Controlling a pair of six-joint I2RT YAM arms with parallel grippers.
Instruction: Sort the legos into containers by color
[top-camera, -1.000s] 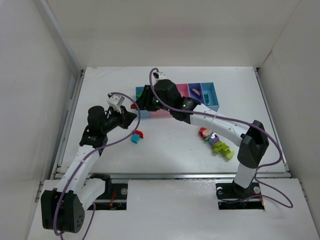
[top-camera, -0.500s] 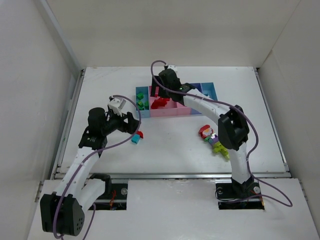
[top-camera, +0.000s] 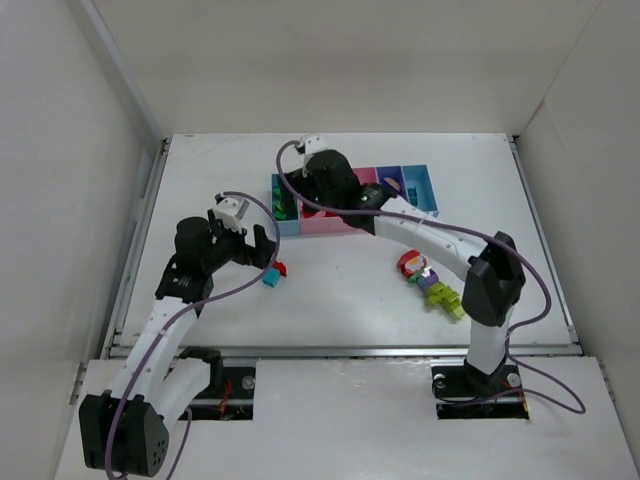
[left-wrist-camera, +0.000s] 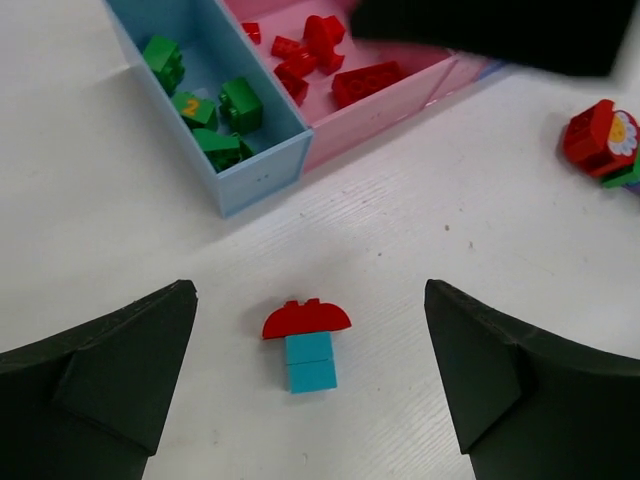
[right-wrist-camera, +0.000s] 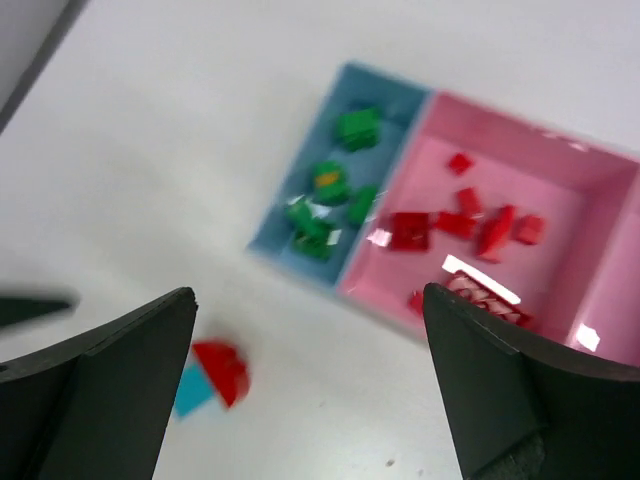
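Over the last second both pairs of jaws have spread wide, and the right arm's wrist has shifted over the bins. The left gripper (left-wrist-camera: 307, 288) now stands wide apart and holds nothing. The right gripper (right-wrist-camera: 308, 292) is spread just as wide and empty, hovering above the bins.

In the top view the right arm (top-camera: 430, 240) covers much of the first three bins. In the left wrist view its dark, blurred bulk cuts off the far end of the pink one. The right wrist view is smeared, so small pieces run together there.

The row of five joined shallow plastic containers (top-camera: 421, 192) sits toward the far middle of the white table (left-wrist-camera: 120, 230). The left-end light blue bin (left-wrist-camera: 265, 180) holds green plastic bricks (left-wrist-camera: 240, 103), at least four, one with an orange mark. The wide pink bin (left-wrist-camera: 370, 125) beside it holds red plastic pieces (left-wrist-camera: 368, 80), at least six. I cannot tell what the other three bins contain.

Between the left fingers, one red dome-topped piece (left-wrist-camera: 307, 318) lies touching one teal square brick (left-wrist-camera: 310, 362), near the bins but clear of them. Well apart to the right is a loose cluster (top-camera: 432, 283) of red, purple and lime-yellow pieces, too small to count. Its red piece with a white flower (left-wrist-camera: 595, 135) is cut off at the edge of the left wrist view.
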